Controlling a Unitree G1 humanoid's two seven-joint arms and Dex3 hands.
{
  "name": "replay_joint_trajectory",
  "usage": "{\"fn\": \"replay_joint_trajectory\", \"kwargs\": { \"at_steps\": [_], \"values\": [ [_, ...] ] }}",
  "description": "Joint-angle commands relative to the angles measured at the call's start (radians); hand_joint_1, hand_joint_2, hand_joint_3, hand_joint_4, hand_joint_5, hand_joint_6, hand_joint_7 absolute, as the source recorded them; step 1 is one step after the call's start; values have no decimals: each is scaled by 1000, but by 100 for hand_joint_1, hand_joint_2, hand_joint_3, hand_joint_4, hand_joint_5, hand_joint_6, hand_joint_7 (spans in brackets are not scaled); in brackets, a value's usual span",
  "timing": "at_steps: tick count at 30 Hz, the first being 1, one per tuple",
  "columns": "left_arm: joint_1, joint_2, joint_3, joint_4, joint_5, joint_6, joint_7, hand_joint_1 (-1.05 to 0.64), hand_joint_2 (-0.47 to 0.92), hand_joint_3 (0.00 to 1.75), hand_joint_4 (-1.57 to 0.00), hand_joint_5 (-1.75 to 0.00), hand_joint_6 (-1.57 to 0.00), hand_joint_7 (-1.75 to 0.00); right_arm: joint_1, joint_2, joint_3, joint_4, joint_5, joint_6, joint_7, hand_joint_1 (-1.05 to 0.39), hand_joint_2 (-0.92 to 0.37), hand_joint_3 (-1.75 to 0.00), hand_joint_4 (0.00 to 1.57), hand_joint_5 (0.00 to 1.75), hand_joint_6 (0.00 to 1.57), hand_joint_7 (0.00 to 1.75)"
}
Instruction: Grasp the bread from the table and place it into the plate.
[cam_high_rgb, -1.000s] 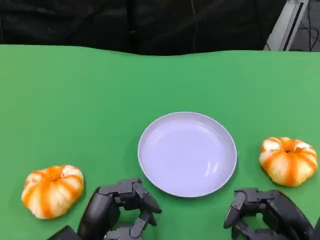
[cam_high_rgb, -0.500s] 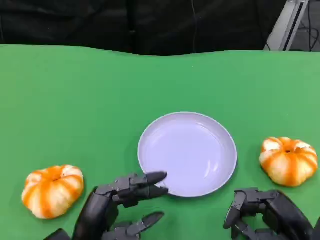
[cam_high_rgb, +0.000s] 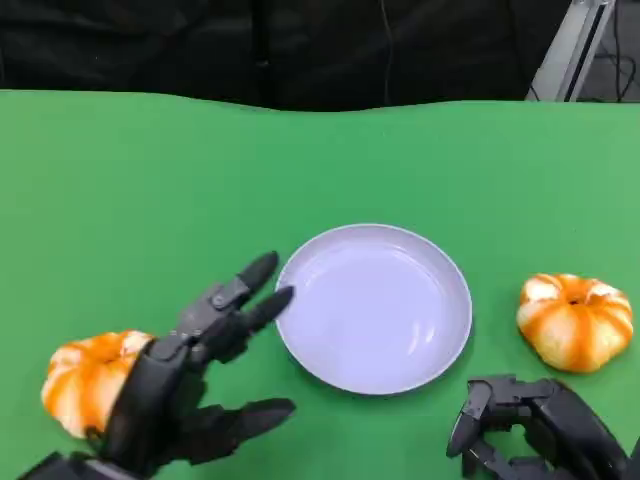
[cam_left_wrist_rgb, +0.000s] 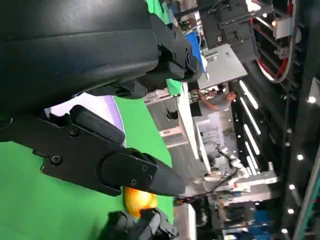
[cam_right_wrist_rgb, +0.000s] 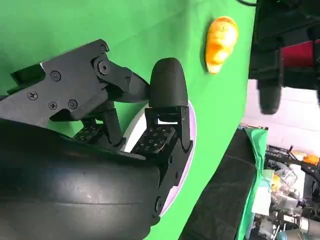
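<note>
Two bread pieces on green tabletop (cam_high_rgb: 120, 170), both orange/white, pumpkin-shaped. Left bread (cam_high_rgb: 80, 380) sits at near-left edge, just beside/partly behind left hand (cam_high_rgb: 190, 385), not gripped; contact w/ the hand can't be told. Left hand fingers spread wide, holding nothing, upper fingertips (cam_high_rgb: 262, 268) reaching toward rim of plate (cam_high_rgb: 375, 308), just short of it or at its edge. Plate is pale lilac, center of tabletop, betw. the two breads. Right bread (cam_high_rgb: 576, 322) lies right of plate, apart from it, near & just beyond right hand (cam_high_rgb: 525, 425). Right hand low at near-right, fingers curled in on nothing, not touching bread.
</note>
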Motion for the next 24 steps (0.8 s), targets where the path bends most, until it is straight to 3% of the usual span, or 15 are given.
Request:
{"fn": "replay_joint_trajectory", "kwargs": {
  "at_steps": [1, 6, 14, 18, 24],
  "values": [
    [20, 54, 53, -71, 82, 15, 66, -78, 92, 10, -30, 0, -25, -1, 13, -4, -5, -16, 3, 9, -9, -11, -68, -86, 85, 144, 88, 114],
    [30, 84, 113, -129, 212, 17, 168, -83, 92, 7, -32, -1, -31, -3, 13, -2, -6, -16, 10, 11, -3, -9, -68, -86, 85, 143, 88, 114],
    [64, 175, 186, -237, 414, 145, 287, -91, 92, 3, -34, -1, -33, -1, 18, -8, -5, -21, 6, 14, -2, -11, -67, -87, 85, 145, 87, 115],
    [65, 242, 207, -232, 665, 202, 420, -98, 92, 22, -39, -2, -42, -2, 21, -10, -5, -26, 0, 14, -7, -11, -67, -87, 85, 145, 87, 116],
    [62, 292, 162, -192, 822, 289, 520, -97, 92, 32, -41, -2, -43, -1, 17, -10, -7, -16, 4, 11, -2, -10, -67, -87, 85, 144, 87, 115]
  ]
}}
